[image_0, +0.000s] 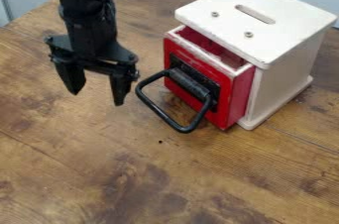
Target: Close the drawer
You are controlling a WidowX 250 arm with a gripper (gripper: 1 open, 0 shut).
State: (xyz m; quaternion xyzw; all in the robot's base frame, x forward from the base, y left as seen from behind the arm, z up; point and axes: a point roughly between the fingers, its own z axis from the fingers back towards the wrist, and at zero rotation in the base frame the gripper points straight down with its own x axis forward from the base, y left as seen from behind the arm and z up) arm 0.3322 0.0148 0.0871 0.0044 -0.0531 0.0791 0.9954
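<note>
Hanging over the wooden surface (pixel 79 168), our tool (pixel 95 85) points straight down with its jaws spread wide and nothing between them. We see the drawer (pixel 199 77) just to its right, partly pulled out of the box (pixel 272 40), its loop handle (pixel 169 104) near our right finger.
</note>
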